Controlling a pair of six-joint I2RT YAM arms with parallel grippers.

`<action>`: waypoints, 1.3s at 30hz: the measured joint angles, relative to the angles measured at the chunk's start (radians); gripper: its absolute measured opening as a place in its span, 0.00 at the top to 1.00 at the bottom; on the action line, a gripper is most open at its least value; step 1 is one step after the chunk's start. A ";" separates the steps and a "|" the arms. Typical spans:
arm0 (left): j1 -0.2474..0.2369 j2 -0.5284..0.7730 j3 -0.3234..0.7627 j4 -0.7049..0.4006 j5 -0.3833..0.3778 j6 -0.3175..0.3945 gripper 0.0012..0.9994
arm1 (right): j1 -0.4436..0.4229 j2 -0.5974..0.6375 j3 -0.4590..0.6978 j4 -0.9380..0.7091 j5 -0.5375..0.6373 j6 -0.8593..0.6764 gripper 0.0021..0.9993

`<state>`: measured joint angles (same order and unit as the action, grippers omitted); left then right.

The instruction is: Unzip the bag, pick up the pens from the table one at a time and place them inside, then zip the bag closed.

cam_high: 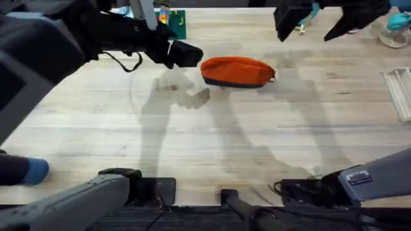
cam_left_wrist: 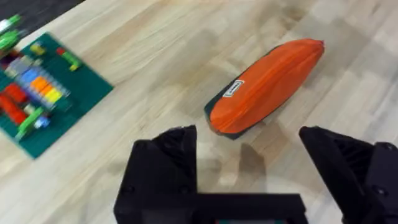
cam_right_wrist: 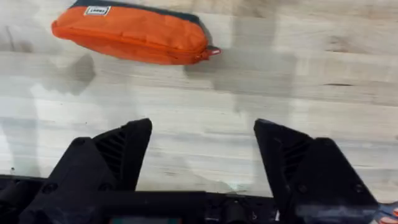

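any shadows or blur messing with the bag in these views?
Overhead: arm shadows fall on the table beside the bag; the bag reads sharp, the left arm large and blurred. Left wrist: bag slightly soft. Right wrist: bag sharp, shadows beside it.

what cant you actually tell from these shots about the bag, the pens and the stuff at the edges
- Bag: its zipper is too small to read as open or shut in the overhead view.
- Pens: whether they are inside the closed-looking bag cannot be told; the fabric would hide them.
- Green board of coloured blocks: blurred and cut off by the left wrist view's edge.
- Left gripper: dark and blurred overhead.
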<state>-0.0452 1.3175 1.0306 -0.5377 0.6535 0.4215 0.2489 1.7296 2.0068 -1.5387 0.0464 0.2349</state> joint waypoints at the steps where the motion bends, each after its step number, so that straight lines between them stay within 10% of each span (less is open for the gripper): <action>1: 0.000 -0.018 0.000 -0.010 -0.017 -0.017 0.00 | 0.000 -0.010 0.000 0.000 0.006 0.000 0.00; 9: 0.000 -0.125 0.000 -0.056 -0.098 -0.081 0.00 | 0.002 -0.097 -0.034 0.007 0.057 0.010 0.00; 31: 0.000 -0.174 0.000 -0.095 -0.120 -0.153 0.00 | 0.003 -0.543 -0.677 0.249 0.070 0.160 0.00; 39: 0.000 -0.174 0.000 -0.095 -0.120 -0.153 0.00 | 0.003 -0.543 -0.679 0.261 0.070 0.226 0.00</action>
<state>-0.0452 1.1432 1.0306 -0.6327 0.5335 0.2687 0.2523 1.1866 1.3281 -1.2781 0.1162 0.4611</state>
